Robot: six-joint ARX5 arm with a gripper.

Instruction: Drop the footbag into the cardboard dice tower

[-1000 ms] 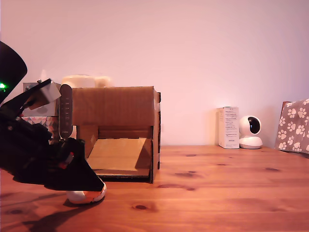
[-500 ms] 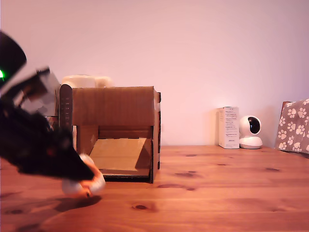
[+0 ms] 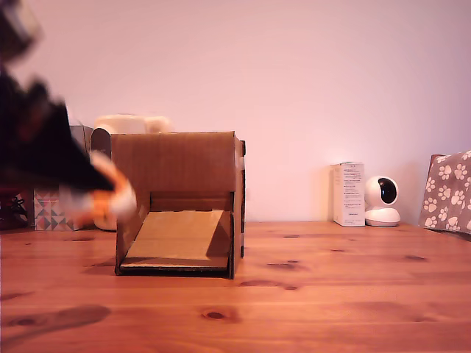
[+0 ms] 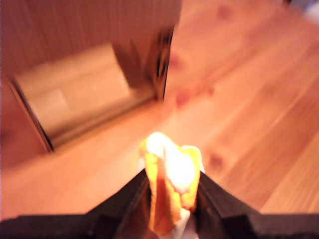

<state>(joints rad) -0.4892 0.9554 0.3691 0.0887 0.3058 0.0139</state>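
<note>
Exterior view, my gripper (image 3: 110,197): blurred dark mass at the left edge of the frame, mid-height, clear of the wooden table (image 3: 331,294).
Exterior view, footbag (image 3: 103,198): an orange and white smear at my tip, off the tabletop, just beside the left wall of the cardboard dice tower (image 3: 180,202) and below its top edge.
Exterior view, progress: I judge the pickup done and the carry under way; what is left is to get above the tower's top and let go. Nothing lies on the slanted ramp inside the front opening.
Exterior view, writing: the white carton (image 3: 348,193) at centre right carries printed lines too small to read. The white camera (image 3: 382,201) beside it shows no legible mark. The paw-print fabric (image 3: 447,191) at the right edge is pattern only.
Wrist view, jaws: closed on the footbag (image 4: 172,186), which sits squeezed between my two dark fingers (image 4: 127,199) in the lower centre of the frame.
Wrist view, tower (image 4: 89,74): upper left of the frame, front opening and ramp showing, well apart from the ball.
Wrist view, writing: none readable; the frame is blurred and the ball's bright face is washed out, so I cannot make out any logo.
</note>
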